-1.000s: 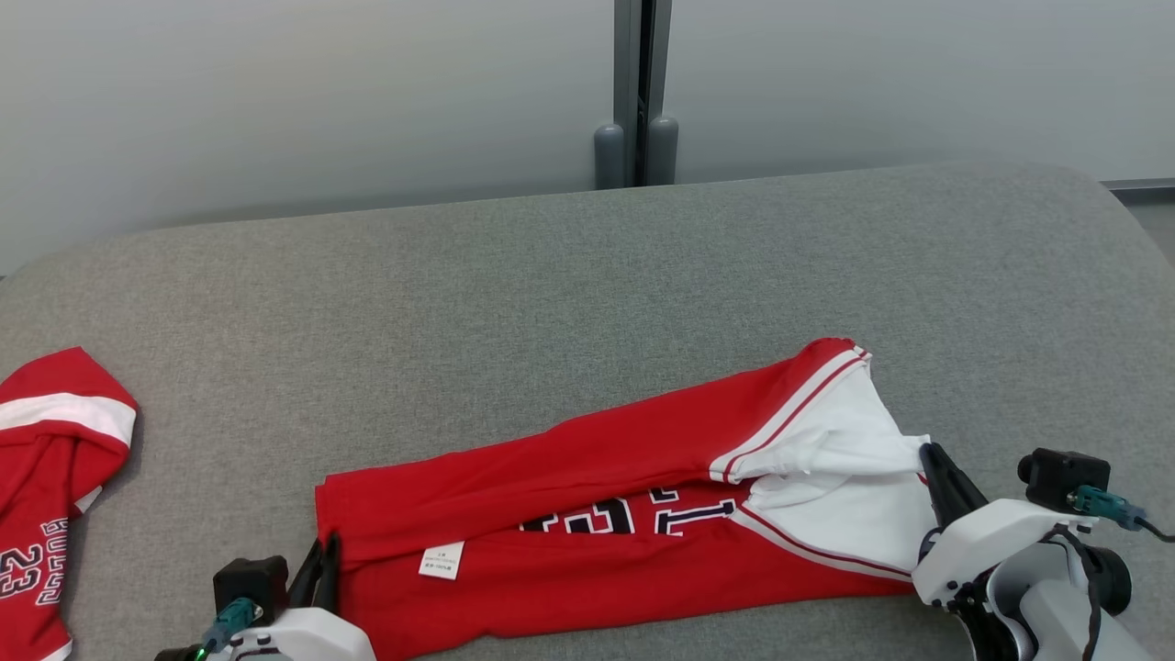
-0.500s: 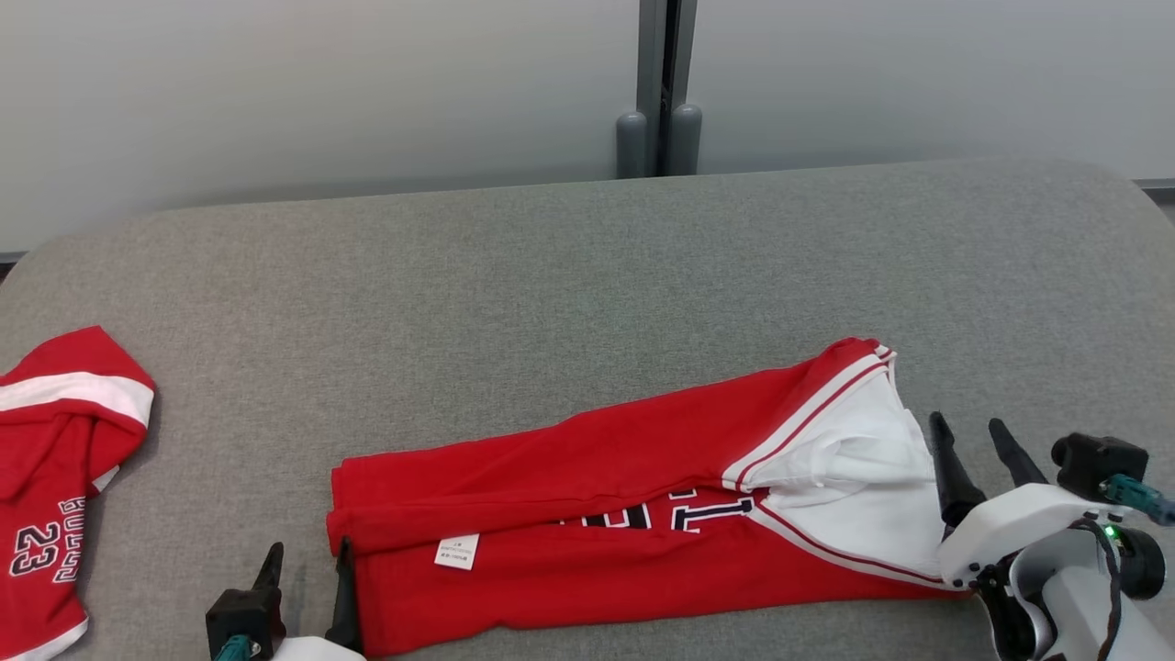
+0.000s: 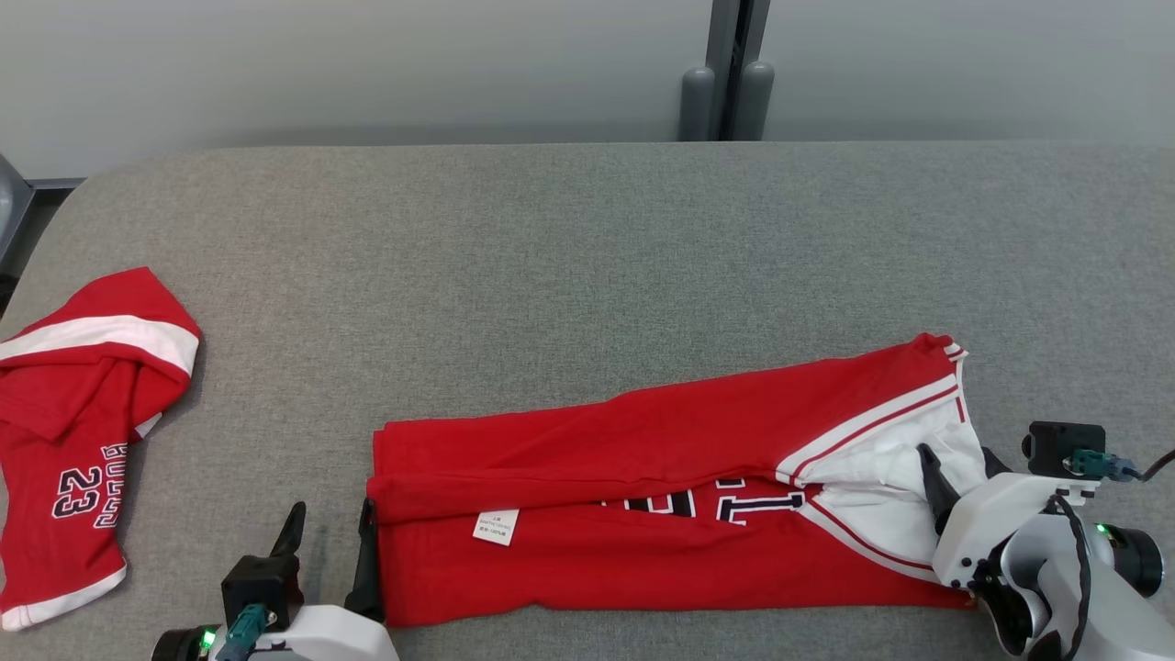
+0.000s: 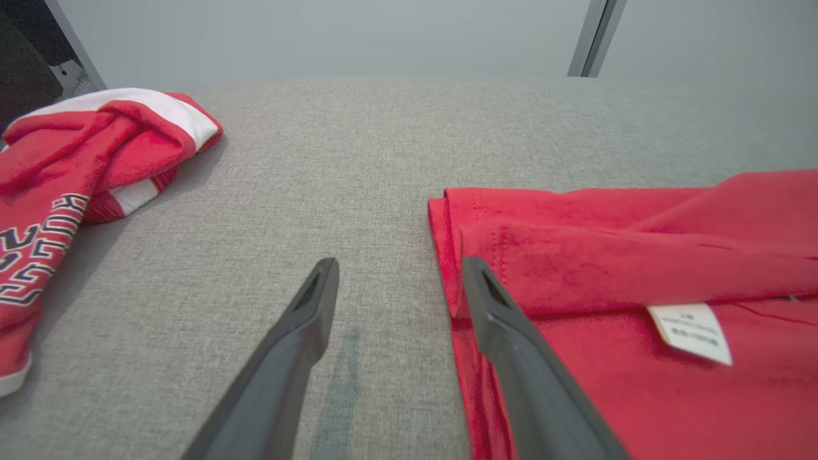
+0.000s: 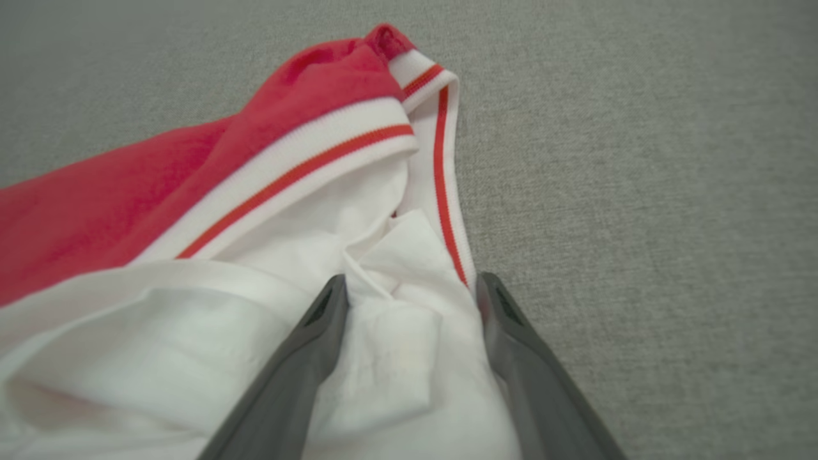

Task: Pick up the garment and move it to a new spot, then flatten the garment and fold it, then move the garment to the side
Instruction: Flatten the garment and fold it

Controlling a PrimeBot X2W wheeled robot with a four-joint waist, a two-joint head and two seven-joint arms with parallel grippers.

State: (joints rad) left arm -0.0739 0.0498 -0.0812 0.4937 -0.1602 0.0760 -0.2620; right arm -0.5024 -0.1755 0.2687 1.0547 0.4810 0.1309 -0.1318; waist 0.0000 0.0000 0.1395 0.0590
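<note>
Garment [image 3: 643, 459] lies folded on grey fabric surface [image 3: 551, 275] before pale wall [image 3: 367, 64].

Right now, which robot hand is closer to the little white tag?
Left. The left gripper sits beside the shirt, close to the tag; the right gripper is over its white end, far across.

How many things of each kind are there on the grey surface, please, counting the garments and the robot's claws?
Red jerseys: 2, the folded jersey in the middle and the crumpled jersey at the left edge
Claws: 2, the left claw and the right claw, both open
Total: 4
</note>
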